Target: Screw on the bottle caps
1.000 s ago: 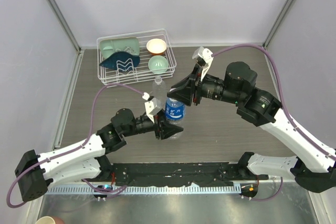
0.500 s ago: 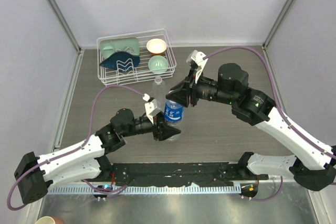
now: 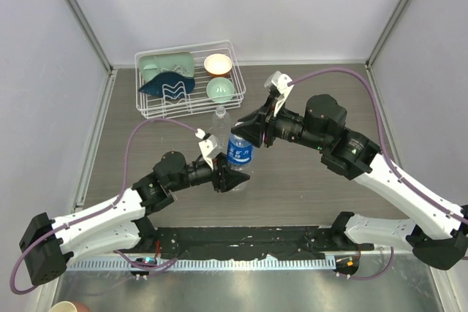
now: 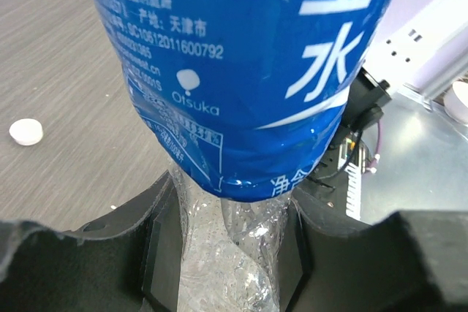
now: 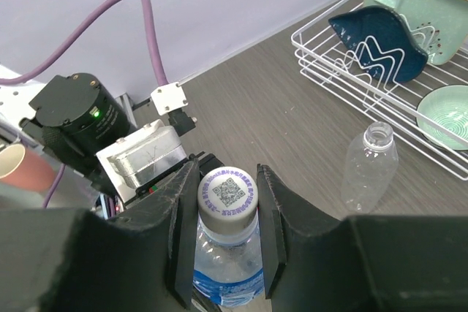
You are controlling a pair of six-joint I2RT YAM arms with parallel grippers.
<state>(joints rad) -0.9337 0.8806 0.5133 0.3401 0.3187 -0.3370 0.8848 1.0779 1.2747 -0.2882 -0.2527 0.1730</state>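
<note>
My left tool (image 3: 232, 178) clamps the blue-label bottle (image 3: 241, 150) low, my right tool (image 5: 227, 206) pinches its cap (image 5: 227, 193) on top — I judge I'm mid-screwing. Next: twist it snug, then cap the open plain bottle (image 3: 220, 120) at its eleven o'clock

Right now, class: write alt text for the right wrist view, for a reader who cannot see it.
The right gripper clamps a white cap, printed with a QR code, on a blue-labelled bottle. Behind, an uncapped clear bottle stands on the table beside a white wire dish rack.
</note>
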